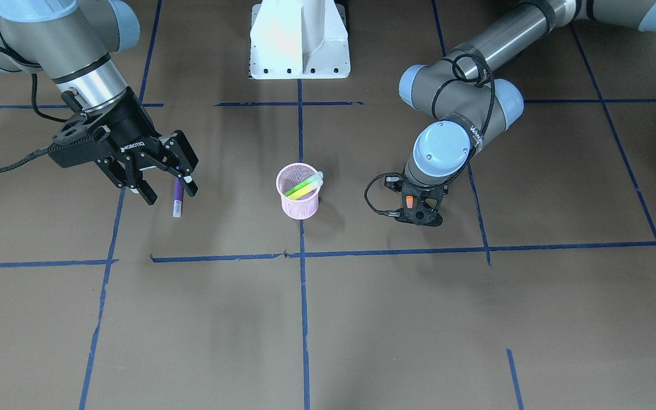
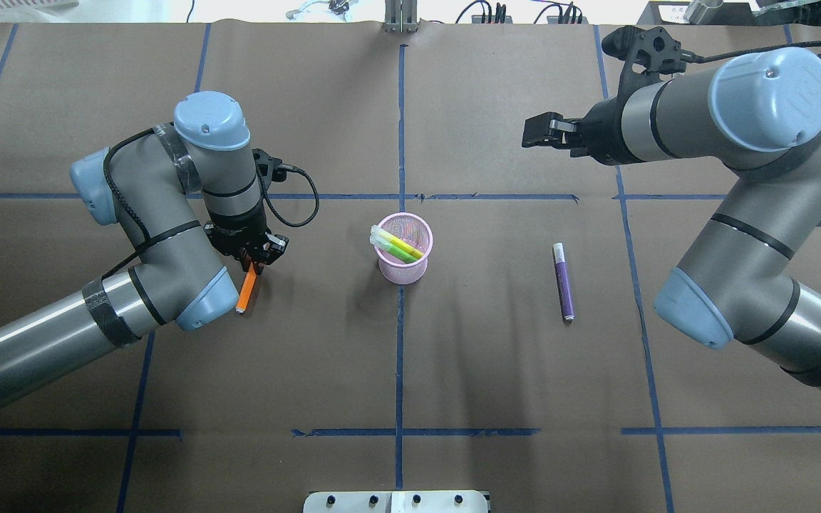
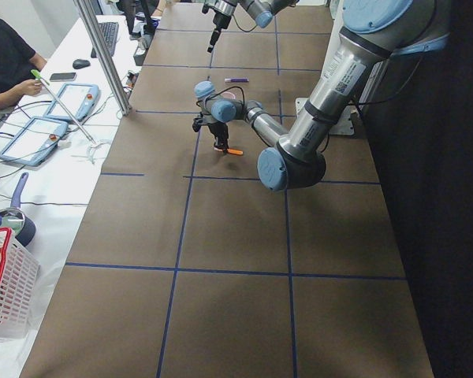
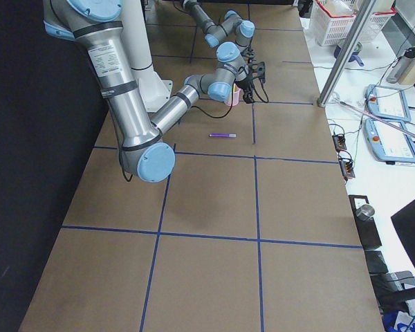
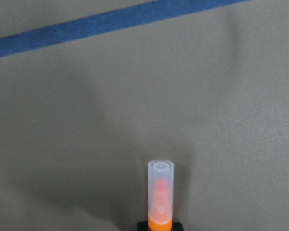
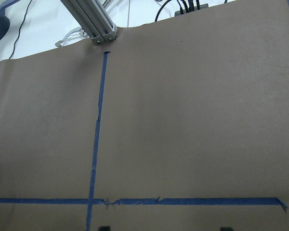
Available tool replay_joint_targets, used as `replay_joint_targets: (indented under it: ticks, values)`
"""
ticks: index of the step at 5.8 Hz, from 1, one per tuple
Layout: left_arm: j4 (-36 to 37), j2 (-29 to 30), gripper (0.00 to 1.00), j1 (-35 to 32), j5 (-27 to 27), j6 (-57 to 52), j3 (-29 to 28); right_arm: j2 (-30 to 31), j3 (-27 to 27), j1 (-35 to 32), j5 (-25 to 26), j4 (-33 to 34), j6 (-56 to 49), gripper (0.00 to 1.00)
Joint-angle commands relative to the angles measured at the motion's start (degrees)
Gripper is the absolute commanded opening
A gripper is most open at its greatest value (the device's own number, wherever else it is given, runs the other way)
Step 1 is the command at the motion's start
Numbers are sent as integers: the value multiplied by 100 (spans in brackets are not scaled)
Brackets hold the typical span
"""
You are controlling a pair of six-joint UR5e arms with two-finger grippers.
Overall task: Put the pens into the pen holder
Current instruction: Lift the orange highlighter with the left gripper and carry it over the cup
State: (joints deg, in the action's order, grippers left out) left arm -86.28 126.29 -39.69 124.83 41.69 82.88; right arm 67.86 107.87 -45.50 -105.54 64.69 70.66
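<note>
The pink mesh pen holder [image 2: 403, 251] [image 1: 298, 199] stands mid-table with a green pen [image 2: 393, 241] and a yellow pen [image 2: 405, 249] leaning in it. My left gripper [image 2: 254, 262] [image 1: 419, 212] is shut on an orange pen [image 2: 245, 293] [image 5: 161, 197], left of the holder; its translucent cap points forward in the left wrist view. A purple pen [image 2: 564, 281] [image 1: 177, 198] lies flat on the table to the holder's right. My right gripper [image 1: 169, 192] [image 2: 533, 132] hangs open and empty, raised above the table beyond the purple pen.
Blue tape lines [image 2: 400, 320] cross the brown table cover. The white robot base [image 1: 299, 40] sits at the near edge. An aluminium post [image 6: 94, 21] stands at the far edge. A person [image 3: 4, 63] and teach pendants [image 3: 31, 138] are at a side table.
</note>
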Motion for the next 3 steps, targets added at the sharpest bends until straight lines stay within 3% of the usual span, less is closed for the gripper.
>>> replay_joint_targets:
  ticks: [1,3]
  values:
    - [-20,45,0,-90,-11,67,435,-1,24,-55,-19,0,1,81]
    - [-64,97,0,-205,-658,94,1462,16,33,-73,-19,0,1,82]
